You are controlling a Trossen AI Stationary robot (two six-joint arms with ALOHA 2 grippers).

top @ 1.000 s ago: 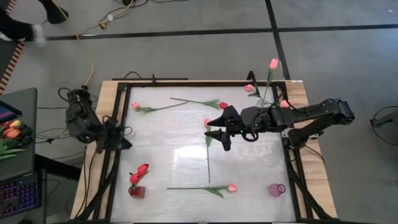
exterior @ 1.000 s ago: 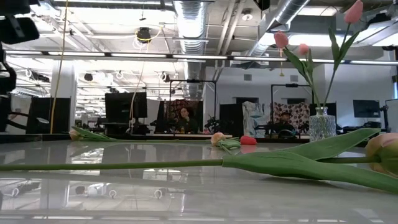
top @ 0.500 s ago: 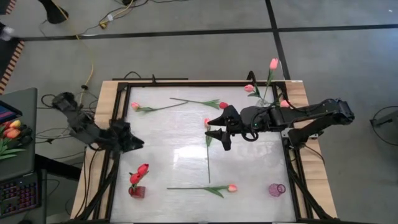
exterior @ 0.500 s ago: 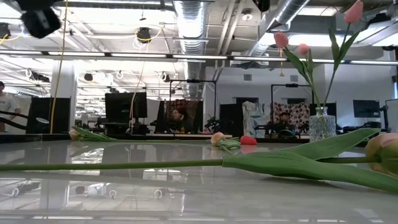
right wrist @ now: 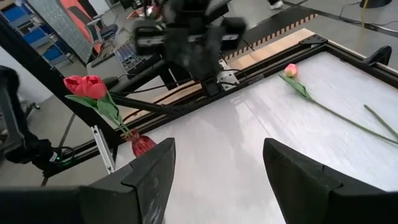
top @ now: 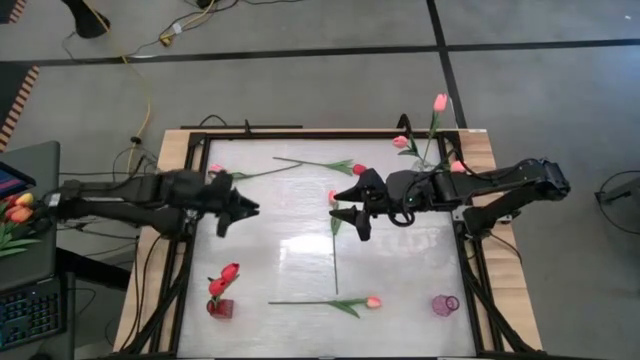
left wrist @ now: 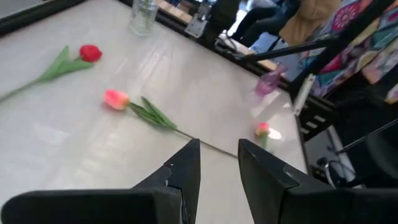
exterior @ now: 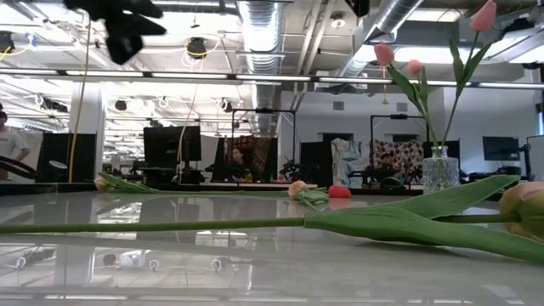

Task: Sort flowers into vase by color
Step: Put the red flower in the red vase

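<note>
Since a moment ago, the left arm has swung out over the tabletop [top: 290,260]; its fingers [left wrist: 186,171] are a little apart and hold nothing. It looks ready to fetch a flower. Nearest lies a pink tulip [top: 373,301], stem running left. A middle tulip [top: 333,197] points to the far edge, under the right gripper [top: 345,202], spread wide. Farthest, three pink tulips stand in a vase [top: 425,160].

Left hand [top: 243,210] swung from table's left edge out over tabletop [top: 290,260].
</note>
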